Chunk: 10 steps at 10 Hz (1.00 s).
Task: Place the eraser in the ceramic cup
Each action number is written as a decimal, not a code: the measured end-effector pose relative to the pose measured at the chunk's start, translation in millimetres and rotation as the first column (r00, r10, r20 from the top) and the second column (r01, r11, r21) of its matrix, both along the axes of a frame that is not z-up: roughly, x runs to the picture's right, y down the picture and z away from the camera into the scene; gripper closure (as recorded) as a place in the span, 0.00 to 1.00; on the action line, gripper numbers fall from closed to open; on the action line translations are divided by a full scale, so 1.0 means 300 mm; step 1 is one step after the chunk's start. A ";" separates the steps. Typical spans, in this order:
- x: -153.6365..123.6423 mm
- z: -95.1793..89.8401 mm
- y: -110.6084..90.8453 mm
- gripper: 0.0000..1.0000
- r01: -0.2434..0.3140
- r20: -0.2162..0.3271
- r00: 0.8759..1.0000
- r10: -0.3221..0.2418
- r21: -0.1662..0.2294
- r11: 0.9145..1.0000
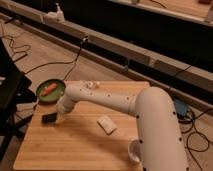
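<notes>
The eraser [48,118], a small flat black slab, is held just above the wooden table [75,147] near its left edge. My gripper [60,118] is down at the eraser's right end, shut on it, and the rest of the eraser sticks out to the left. The white arm reaches there from the lower right. The ceramic cup [133,150], small and white, stands near the table's front right, partly hidden behind the arm's thick base segment.
A green pan [51,91] with an orange item sits at the table's back left corner. A pale beige block [106,124] lies mid-table. Small white objects [92,85] rest at the back edge. Cables run across the floor behind.
</notes>
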State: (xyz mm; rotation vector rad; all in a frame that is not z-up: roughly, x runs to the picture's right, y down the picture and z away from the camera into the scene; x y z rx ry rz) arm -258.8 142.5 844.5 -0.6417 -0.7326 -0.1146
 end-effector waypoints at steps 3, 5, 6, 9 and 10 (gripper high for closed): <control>0.189 -0.067 -0.136 1.00 0.000 -0.041 0.999 0.000 -0.015 1.000; 0.327 -0.137 -0.227 1.00 -0.011 -0.049 0.999 0.009 -0.046 0.999; 0.382 -0.168 -0.259 1.00 -0.015 -0.049 0.999 0.012 -0.060 0.998; 0.548 -0.241 -0.316 1.00 -0.028 -0.064 0.998 0.022 -0.095 0.995; 0.609 -0.265 -0.321 1.00 -0.032 -0.074 0.997 0.024 -0.108 0.994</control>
